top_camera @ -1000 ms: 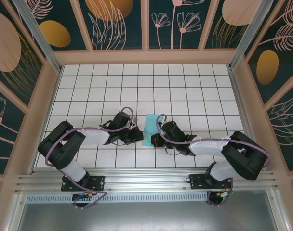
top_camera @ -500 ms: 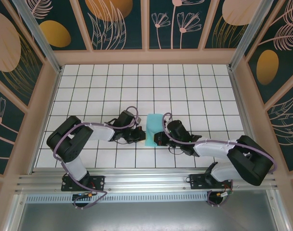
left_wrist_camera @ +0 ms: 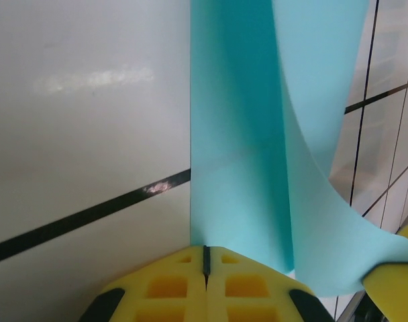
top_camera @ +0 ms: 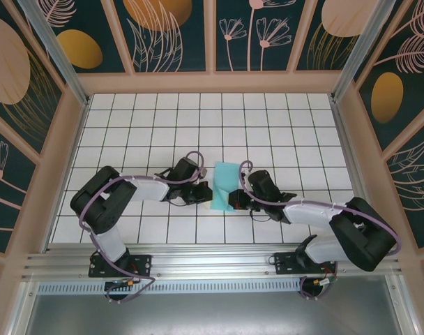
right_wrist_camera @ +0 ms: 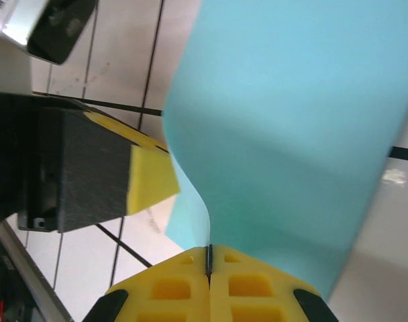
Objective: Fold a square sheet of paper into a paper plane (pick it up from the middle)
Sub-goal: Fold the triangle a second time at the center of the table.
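The square sheet of paper point(top_camera: 224, 184) is light turquoise, folded narrow, and sits on the white tiles between the two arms. In the left wrist view its lower layer point(left_wrist_camera: 237, 161) lies flat while a flap point(left_wrist_camera: 325, 221) curls up on the right. My left gripper point(top_camera: 204, 192) is shut, its yellow fingertips point(left_wrist_camera: 184, 268) meeting at the sheet's near left corner, seemingly on top of it. My right gripper point(top_camera: 236, 202) is shut on the raised edge of the paper point(right_wrist_camera: 291, 121), which runs into the slit between its pads point(right_wrist_camera: 237, 268). The left gripper's yellow pad point(right_wrist_camera: 150, 178) is close beside.
White tiled floor point(top_camera: 163, 125) with black grid lines stretches all round, open toward the back. Wooden frame walls point(top_camera: 212, 82) close it in on three sides. The metal rail point(top_camera: 212, 262) holding both arm bases runs along the near edge.
Both grippers have shifted a little to the right and away from the bases. The paper moved with them, and its right flap now stands wider.
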Controlling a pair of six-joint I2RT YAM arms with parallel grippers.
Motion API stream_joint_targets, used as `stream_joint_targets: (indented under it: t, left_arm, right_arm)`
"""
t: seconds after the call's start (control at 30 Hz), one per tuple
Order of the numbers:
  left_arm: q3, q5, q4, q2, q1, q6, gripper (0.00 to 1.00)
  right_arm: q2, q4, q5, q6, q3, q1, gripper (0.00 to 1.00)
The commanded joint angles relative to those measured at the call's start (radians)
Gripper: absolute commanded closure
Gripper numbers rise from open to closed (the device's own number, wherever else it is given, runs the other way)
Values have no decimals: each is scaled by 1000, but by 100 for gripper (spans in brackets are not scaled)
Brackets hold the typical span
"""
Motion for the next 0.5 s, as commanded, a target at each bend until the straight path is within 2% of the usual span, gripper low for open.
stream_joint_targets:
  t: [0.0, 0.47]
  left_arm:
    - [-10, -113, -92, 43, 0, 52, 98]
    - [38, -156, -126, 64, 0, 71, 96]
  right_arm:
    - [0, -81, -43, -102, 26, -46, 100]
    - [131, -189, -168, -317, 152, -163, 100]
